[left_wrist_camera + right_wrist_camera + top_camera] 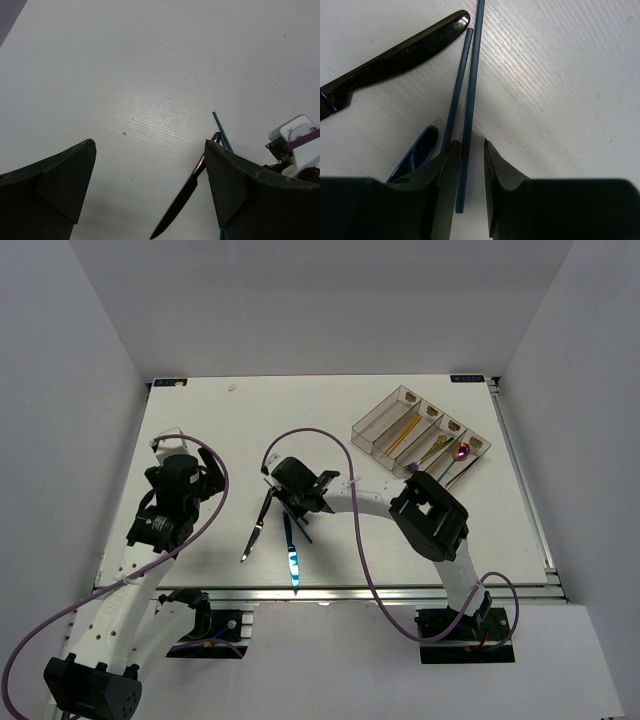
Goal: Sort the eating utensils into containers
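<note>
R fingers (445,170) stand narrow astride one blue chopstick (470,100), flat on the worktop (560,75), not yet pinching it. The 2nd chopstick (456,85) lies just beside, so closing may catch both or flick one away. L fingers (60,175) are wide, empty. Tray (372,435) is well apart.

Overhead, wrist close-ups, sharing black knife (256,530)

Black knife (257,530), blue knife (291,560) and two blue chopsticks (470,75) lie mid-table; the tray (372,425) holds others.
</note>
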Robot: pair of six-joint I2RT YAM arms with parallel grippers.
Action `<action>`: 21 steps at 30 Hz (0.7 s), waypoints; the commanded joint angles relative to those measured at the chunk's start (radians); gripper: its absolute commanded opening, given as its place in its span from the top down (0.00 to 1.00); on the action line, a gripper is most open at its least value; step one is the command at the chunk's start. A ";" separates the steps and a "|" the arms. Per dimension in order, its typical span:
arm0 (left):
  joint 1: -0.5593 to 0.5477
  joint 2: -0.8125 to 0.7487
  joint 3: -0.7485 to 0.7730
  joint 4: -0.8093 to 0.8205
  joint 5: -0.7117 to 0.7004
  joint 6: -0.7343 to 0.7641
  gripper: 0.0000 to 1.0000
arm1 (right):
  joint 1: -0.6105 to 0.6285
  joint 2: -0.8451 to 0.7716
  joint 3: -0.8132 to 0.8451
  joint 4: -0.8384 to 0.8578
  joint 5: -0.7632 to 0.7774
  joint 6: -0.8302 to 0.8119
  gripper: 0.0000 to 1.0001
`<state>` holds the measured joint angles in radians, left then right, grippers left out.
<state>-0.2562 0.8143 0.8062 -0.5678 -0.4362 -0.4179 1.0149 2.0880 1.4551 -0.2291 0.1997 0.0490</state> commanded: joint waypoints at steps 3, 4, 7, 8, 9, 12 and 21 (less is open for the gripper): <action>0.003 -0.018 -0.002 0.006 0.004 0.004 0.02 | -0.002 0.018 0.021 -0.038 0.017 0.002 0.74; 0.002 -0.018 -0.002 0.006 0.002 0.004 0.02 | -0.004 0.026 0.025 -0.045 0.017 0.005 0.75; 0.003 -0.020 -0.001 0.006 0.002 0.004 0.02 | -0.022 0.030 0.019 -0.059 0.012 0.023 0.82; 0.003 -0.021 -0.001 0.006 0.002 0.004 0.02 | -0.035 0.029 0.007 -0.062 0.007 0.035 0.86; 0.003 -0.023 -0.002 0.006 0.002 0.004 0.02 | -0.039 0.026 -0.002 -0.064 0.001 0.040 0.88; 0.002 -0.023 -0.002 0.008 0.005 0.004 0.02 | -0.059 0.009 -0.030 -0.065 0.004 0.055 0.99; 0.003 -0.029 -0.002 0.006 0.001 0.004 0.02 | -0.134 -0.216 -0.169 0.101 -0.137 0.138 1.00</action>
<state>-0.2562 0.8070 0.8062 -0.5674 -0.4362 -0.4179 0.9085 1.9968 1.3296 -0.2012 0.1349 0.1360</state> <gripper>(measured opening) 0.981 0.020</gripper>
